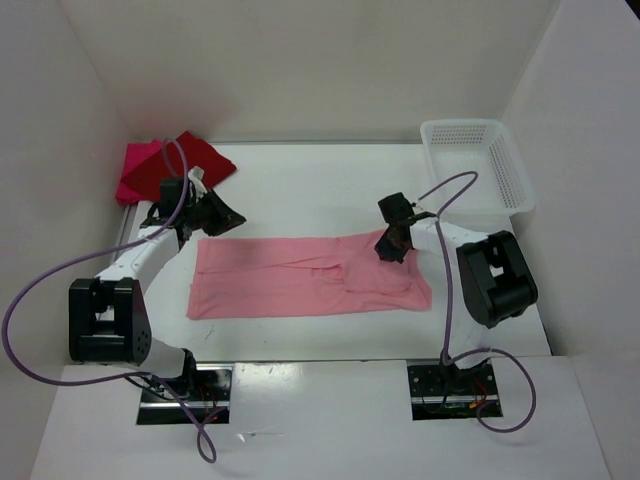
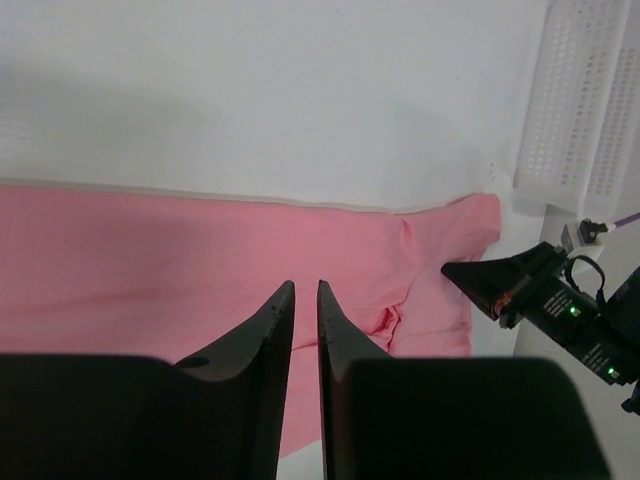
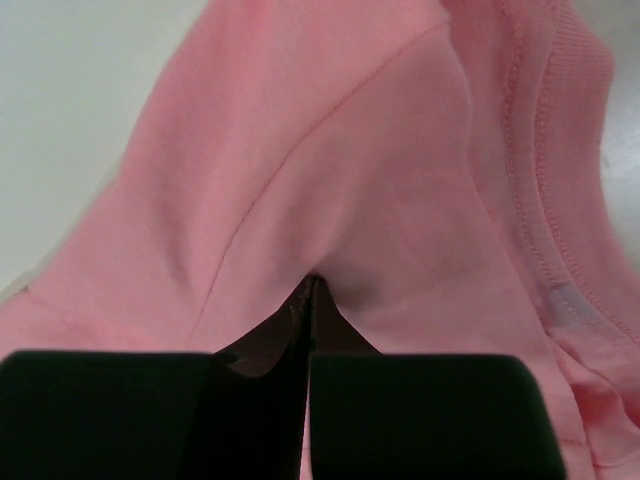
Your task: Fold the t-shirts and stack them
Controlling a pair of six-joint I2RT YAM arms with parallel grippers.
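Note:
A light salmon-pink t-shirt [image 1: 290,280] lies flat across the middle of the table, folded into a long band. My right gripper [image 1: 392,250] is at its right end near the collar. In the right wrist view that gripper [image 3: 312,280] is shut, its tips pinching a pucker of the salmon cloth [image 3: 330,150]. My left gripper [image 1: 228,215] is by the far left corner of the shirt. In the left wrist view it [image 2: 305,285] hovers over the pink cloth [image 2: 150,260] with a narrow gap and nothing between the fingers. A magenta t-shirt [image 1: 138,170] and a dark red t-shirt [image 1: 205,158] lie together at the back left.
A white mesh basket [image 1: 475,125] stands at the back right corner and also shows in the left wrist view [image 2: 580,100]. White walls close in the table on the left, back and right. Purple cables loop from both arms.

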